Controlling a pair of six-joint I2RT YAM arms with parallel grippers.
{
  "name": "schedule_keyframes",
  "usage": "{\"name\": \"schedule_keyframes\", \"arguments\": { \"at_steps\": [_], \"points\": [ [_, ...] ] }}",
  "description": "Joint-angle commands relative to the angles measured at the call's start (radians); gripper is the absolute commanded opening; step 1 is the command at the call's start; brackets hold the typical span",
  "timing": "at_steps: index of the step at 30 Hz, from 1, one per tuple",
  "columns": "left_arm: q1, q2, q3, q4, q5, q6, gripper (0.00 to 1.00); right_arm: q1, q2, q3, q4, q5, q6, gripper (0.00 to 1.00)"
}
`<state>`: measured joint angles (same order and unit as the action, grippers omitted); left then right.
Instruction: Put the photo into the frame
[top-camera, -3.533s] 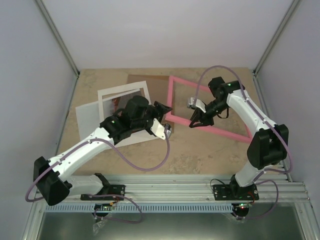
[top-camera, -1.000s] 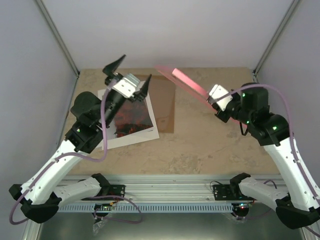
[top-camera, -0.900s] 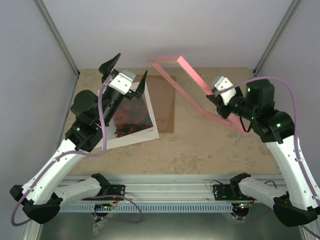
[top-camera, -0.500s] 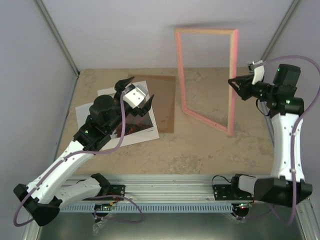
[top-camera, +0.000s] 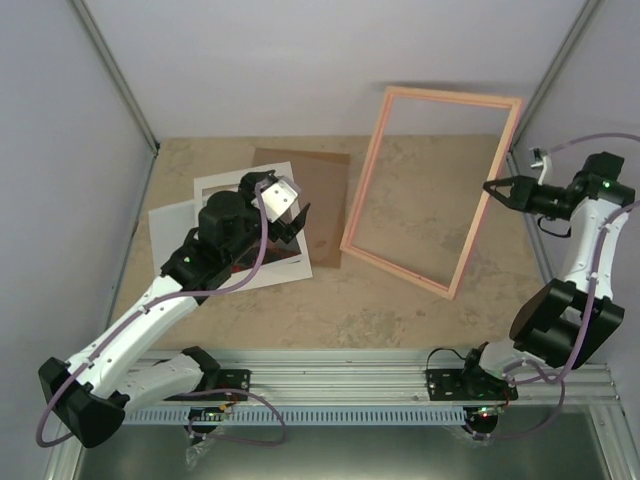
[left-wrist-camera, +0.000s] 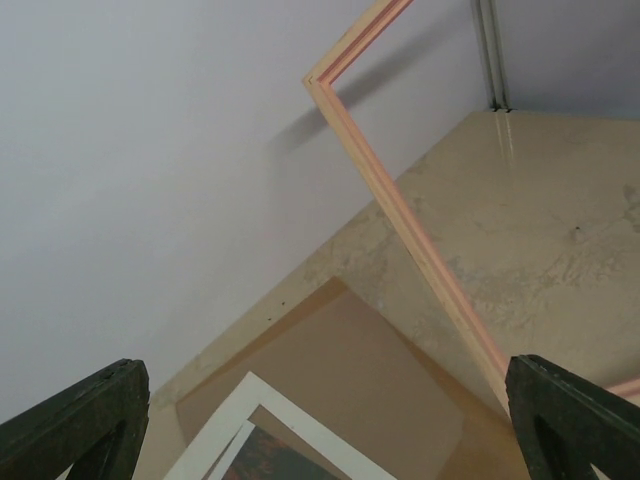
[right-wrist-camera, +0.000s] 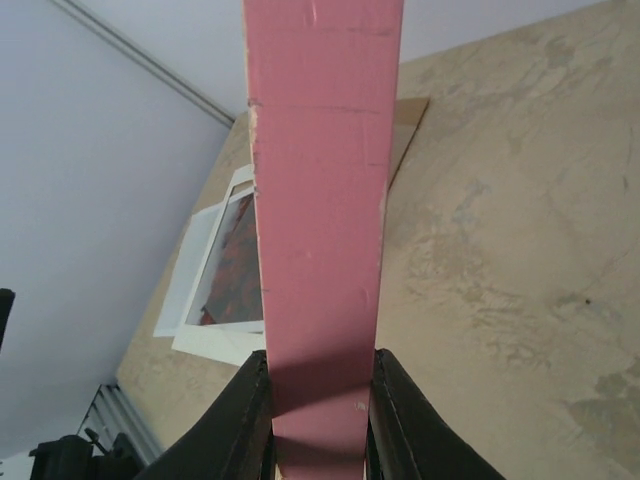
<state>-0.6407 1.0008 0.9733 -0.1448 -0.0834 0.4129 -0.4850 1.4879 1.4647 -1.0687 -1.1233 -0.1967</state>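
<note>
Though vague from top, R-wrist shows frame (right-wrist-camera: 318, 200) clamped.

Thin pink frame (top-camera: 396, 270) empty, raised and tilted, upper right of centre. Red-foliage photo (right-wrist-camera: 235, 265) lies flat, centre left.

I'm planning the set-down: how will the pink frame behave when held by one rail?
Probably stiff: the frame shows no sag though the right hand pinches only one rail. Likely light, since that narrow pinch holds it tilted up. It could pivot about the grip.
</note>
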Motion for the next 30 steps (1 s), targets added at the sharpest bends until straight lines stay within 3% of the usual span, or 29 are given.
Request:
{"name": "schedule_keyframes", "arguments": {
  "at_steps": [1,4,17,24,30],
  "points": [
    [0.007,0.012,-0.022,0.009,0.047,-0.045,0.99,-0.106,0.054,-0.001,-0.205,-0.045,-0.236,0.01],
    [0.007,0.029,-0.042,0.013,0.079,-0.062,0.99,-0.163,0.112,-0.005,-0.203,-0.035,-0.242,0.00],
    [0.007,0.304,-0.018,0.034,0.246,-0.286,0.95,-0.162,0.444,0.031,-0.152,0.021,-0.293,0.01],
    [0.011,0.615,0.193,0.001,0.341,-0.430,0.94,-0.162,0.617,0.101,-0.099,0.059,-0.285,0.01],
    [0.036,0.892,0.420,-0.083,0.475,-0.574,0.90,-0.161,0.690,0.106,0.007,0.102,-0.217,0.13]
  ]
}}
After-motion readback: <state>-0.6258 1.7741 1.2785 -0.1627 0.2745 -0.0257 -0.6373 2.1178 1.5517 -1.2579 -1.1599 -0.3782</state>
